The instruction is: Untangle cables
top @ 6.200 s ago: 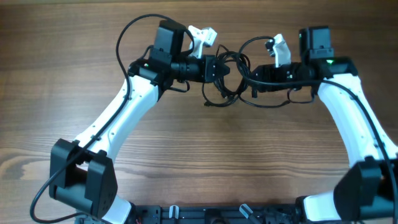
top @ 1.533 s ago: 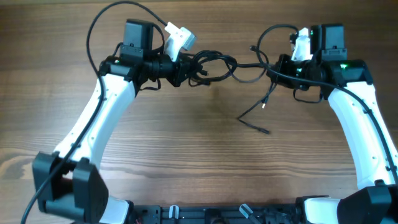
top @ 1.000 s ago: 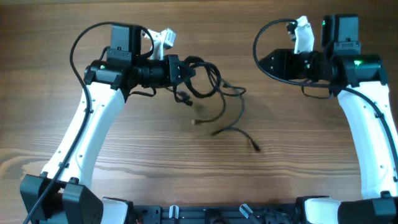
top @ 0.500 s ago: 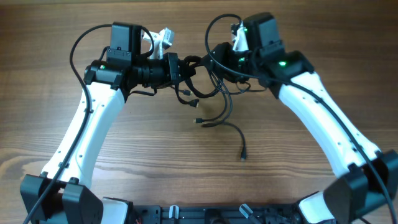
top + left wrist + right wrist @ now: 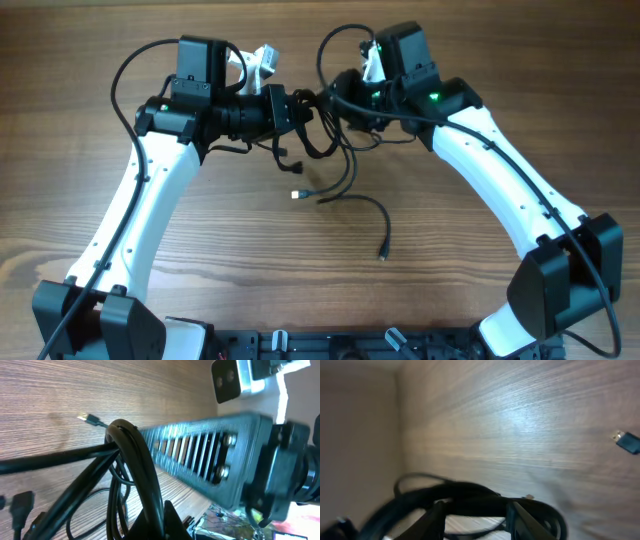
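The cables (image 5: pixel 335 150) are thin black cords bunched in mid-air between both arms, with loops hanging toward the table. A silvery-tipped end (image 5: pixel 296 194) and a black plug end (image 5: pixel 383 254) lie on the wood below. My left gripper (image 5: pixel 293 108) is shut on the cables; in the left wrist view the cable bundle (image 5: pixel 136 462) rises out of its closed fingertips (image 5: pixel 167 522). My right gripper (image 5: pixel 337 98) meets the bundle from the right. In the blurred right wrist view the cable bundle (image 5: pixel 470 502) fills the gap between the right gripper's (image 5: pixel 476 516) spread fingers.
The wooden table (image 5: pixel 320 290) lies under both arms. Each arm's own thick black wire arches over its wrist (image 5: pixel 130 70). A loose plug (image 5: pixel 626 441) lies on the wood. The right gripper's ribbed body (image 5: pixel 200 455) sits close to the left fingers.
The right arm has swung back in from the right to the bundle and its jaws have narrowed onto it. The left arm has moved left. The dangling ends have shifted slightly left.
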`<state>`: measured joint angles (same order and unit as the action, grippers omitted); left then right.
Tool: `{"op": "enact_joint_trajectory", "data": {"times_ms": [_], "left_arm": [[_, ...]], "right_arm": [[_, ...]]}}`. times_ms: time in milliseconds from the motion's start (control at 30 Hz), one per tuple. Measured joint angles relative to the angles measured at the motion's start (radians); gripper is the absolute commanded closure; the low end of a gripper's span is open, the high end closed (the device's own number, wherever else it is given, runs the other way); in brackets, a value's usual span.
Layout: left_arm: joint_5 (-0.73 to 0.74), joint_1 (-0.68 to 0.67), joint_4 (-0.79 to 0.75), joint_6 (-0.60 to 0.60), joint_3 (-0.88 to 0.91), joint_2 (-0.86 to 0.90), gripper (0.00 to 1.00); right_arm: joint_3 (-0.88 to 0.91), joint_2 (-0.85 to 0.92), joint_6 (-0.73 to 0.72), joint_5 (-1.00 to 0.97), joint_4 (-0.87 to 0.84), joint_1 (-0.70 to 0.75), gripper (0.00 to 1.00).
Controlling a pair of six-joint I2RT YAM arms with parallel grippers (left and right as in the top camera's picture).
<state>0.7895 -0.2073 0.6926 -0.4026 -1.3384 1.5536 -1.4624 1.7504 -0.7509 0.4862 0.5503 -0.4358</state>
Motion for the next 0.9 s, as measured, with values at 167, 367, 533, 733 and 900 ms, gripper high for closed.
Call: {"op": "enact_joint_trajectory", "data": {"times_ms": [167, 367, 533, 733, 900], "left_arm": [[-0.012, 0.0, 0.0, 0.0, 0.0, 0.0, 0.96], [-0.014, 0.0, 0.032, 0.0, 0.0, 0.0, 0.96], [-0.005, 0.0, 0.045, 0.0, 0.0, 0.0, 0.96], [0.021, 0.0, 0.048, 0.0, 0.0, 0.0, 0.96], [0.032, 0.001, 0.048, 0.0, 0.0, 0.0, 0.96]], "right_arm": [[0.0, 0.0, 0.314, 0.003, 0.04, 0.0, 0.59], [0.0, -0.016, 0.663, 0.003, 0.061, 0.0, 0.58], [0.0, -0.043, 0.84, 0.011, 0.078, -0.005, 0.52], [0.0, -0.043, 1.024, -0.001, 0.1, -0.053, 0.54], [0.0, -0.043, 1.064, -0.09, 0.092, -0.059, 0.55]]}}
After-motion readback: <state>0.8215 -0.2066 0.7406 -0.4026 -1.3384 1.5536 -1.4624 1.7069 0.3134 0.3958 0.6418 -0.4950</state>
